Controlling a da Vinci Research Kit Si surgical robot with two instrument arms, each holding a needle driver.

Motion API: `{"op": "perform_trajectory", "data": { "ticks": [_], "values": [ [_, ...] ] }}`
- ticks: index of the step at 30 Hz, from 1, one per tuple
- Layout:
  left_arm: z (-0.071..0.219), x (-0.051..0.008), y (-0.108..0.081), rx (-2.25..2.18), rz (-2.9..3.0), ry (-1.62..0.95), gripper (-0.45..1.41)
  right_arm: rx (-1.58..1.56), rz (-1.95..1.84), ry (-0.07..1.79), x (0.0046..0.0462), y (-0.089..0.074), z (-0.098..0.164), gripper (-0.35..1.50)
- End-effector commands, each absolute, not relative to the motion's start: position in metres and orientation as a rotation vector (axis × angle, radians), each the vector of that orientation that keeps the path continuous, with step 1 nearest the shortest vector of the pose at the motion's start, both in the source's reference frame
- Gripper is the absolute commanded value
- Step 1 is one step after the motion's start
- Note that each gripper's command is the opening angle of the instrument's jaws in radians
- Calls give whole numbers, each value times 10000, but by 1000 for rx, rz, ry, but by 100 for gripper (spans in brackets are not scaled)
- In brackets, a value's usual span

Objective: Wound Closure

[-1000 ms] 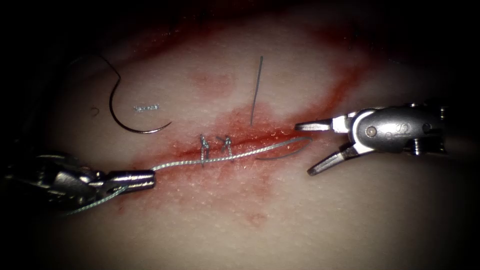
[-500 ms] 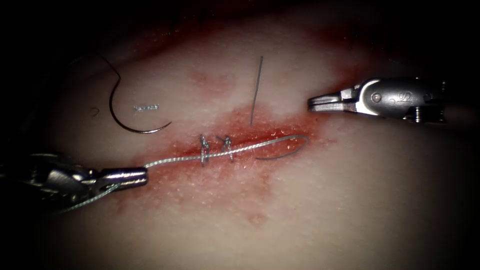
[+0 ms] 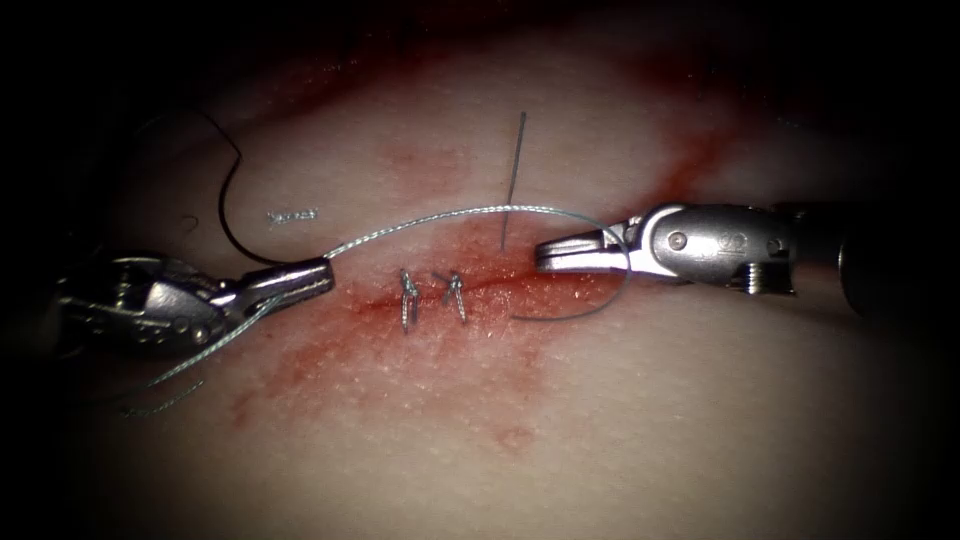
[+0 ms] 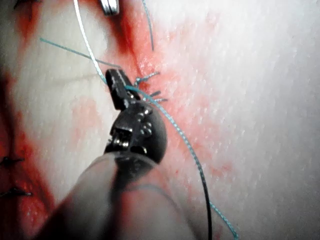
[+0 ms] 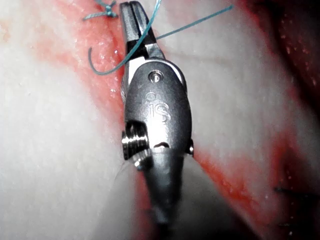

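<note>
1. Your endoscope lamp lit the middle of the tissue (image 3: 560,400) brightly; toward every edge the light fell off to black.
2. Glare glinted off the right tool (image 3: 543,256) and the thread (image 3: 450,214).
3. Your 2 wrist views were strongly lit, bleaching the tissue pale; the left tool (image 4: 114,79) stood dark in shadow.

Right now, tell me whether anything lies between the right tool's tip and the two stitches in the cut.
A short end of thread does. The right tool, wrapped by thread, faces the stitches across red tissue.

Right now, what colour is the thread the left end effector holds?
Teal-green thread; the left wrist view shows it best.
</note>
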State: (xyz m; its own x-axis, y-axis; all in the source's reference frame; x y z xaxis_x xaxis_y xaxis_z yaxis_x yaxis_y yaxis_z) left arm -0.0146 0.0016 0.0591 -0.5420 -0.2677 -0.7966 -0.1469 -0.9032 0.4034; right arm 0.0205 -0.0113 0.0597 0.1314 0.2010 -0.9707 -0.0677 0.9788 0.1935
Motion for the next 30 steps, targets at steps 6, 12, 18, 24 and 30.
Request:
{"op": "perform_trajectory", "data": {
  "ticks": [6, 12, 18, 24, 30],
  "values": [
    [632, -175, 9, 1424, -2706, -677, -45, 126, 229, 1510, 231, -115, 594, -35],
    [660, -200, 4, 1406, -2734, -655, -45, 131, 245, 1526, 238, -119, 595, -35],
    [675, -235, -5, 1406, -2714, -600, -45, 97, 303, 1544, 249, -121, 593, -35],
    [679, -258, -19, 1411, -2689, -551, -45, 2, 403, 1487, 253, -118, 592, -20],
    [666, -259, -24, 1426, -2684, -534, -45, -65, 462, 1433, 257, -115, 596, 78]
  ]
}}
